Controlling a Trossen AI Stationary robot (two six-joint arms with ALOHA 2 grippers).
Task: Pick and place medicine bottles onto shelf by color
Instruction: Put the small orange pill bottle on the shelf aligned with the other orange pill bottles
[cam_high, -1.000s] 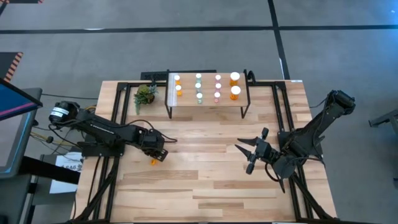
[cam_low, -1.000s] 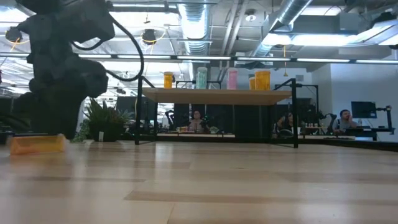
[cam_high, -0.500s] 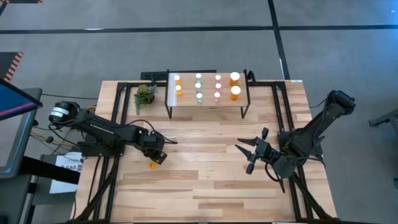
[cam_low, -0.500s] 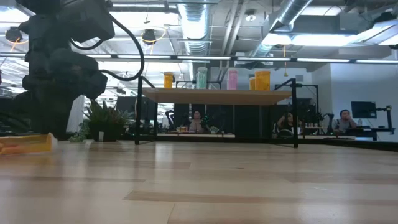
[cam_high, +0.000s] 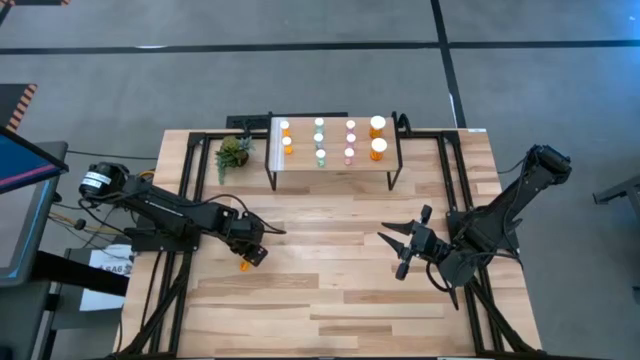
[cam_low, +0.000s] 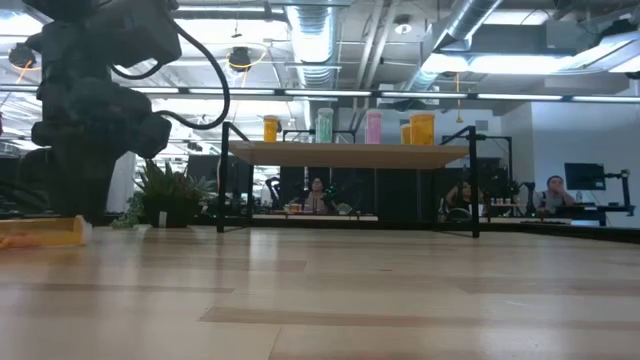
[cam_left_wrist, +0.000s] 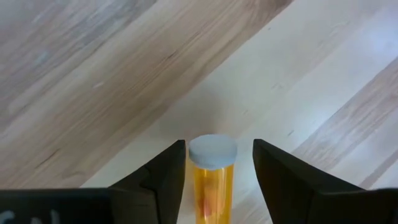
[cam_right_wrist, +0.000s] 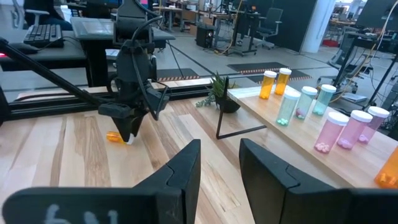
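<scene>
A small orange medicine bottle (cam_left_wrist: 211, 183) with a white cap lies on its side on the tabletop at the left; it also shows in the high view (cam_high: 243, 265) and the low view (cam_low: 40, 235). My left gripper (cam_left_wrist: 219, 144) is open and points down, with one finger on each side of the bottle near its cap. My right gripper (cam_high: 392, 254) is open and empty over the table's right half. The shelf (cam_high: 335, 168) stands at the far edge on black legs. It carries upright orange (cam_high: 286, 135), teal (cam_high: 320, 140) and pink (cam_high: 350, 140) bottles and two larger orange ones (cam_high: 378, 135). My left gripper's fingers stand on either side of the lying bottle's cap end (cam_left_wrist: 212, 152), coming from above and lying across it. A clear gap shows at one finger (cam_left_wrist: 273, 180). The other finger (cam_left_wrist: 171, 177) is very close to the bottle's side; I cannot tell whether it touches.
A small potted plant (cam_high: 233, 152) stands left of the shelf at the far edge. Black frame rails run along the table's left and right sides. Bare wood lies between the two grippers. People sit at desks in the room behind the table.
The orange bottle has shifted a little along the table toward its left and near edges, still lying on its side. My left gripper has followed it the same way.
</scene>
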